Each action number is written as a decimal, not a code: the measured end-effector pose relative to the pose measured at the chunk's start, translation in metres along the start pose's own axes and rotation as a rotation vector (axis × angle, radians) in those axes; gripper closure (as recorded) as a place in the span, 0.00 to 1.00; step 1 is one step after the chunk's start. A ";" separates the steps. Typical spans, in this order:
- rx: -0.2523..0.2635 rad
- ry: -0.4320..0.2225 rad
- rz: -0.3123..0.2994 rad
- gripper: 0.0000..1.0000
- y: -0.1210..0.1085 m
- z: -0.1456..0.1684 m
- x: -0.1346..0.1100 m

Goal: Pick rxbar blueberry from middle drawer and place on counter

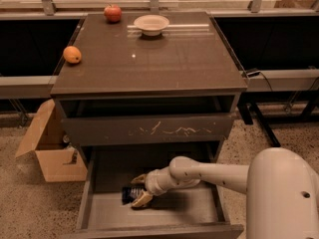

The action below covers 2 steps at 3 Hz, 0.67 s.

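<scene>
The middle drawer [195,209] stands pulled out, giving access. The gripper [140,189] sits low inside it, fingers [142,199] closing either side of the rxbar blueberry [128,195], evidently to grasp it.

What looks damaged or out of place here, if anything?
Only the scratched drawer front stands out: whitish scratches run across its middle, which looks like cosmetic wear. A cardboard box stands open at lower left. Otherwise things look tidy. The gripper is down in the middle drawer, fingers closing on the rxbar blueberry.
</scene>
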<state>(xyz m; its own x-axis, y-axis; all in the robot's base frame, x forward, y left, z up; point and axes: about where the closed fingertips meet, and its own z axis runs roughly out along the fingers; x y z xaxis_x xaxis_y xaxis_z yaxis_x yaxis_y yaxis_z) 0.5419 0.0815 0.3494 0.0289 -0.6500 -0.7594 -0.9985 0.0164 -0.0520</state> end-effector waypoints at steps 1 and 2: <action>0.052 0.023 -0.026 0.96 -0.008 -0.018 0.004; 0.105 -0.003 -0.069 1.00 -0.015 -0.048 -0.006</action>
<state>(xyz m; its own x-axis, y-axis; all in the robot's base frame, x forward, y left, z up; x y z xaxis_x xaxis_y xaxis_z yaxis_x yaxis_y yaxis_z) 0.5548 0.0488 0.3856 0.0977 -0.6502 -0.7534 -0.9838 0.0513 -0.1718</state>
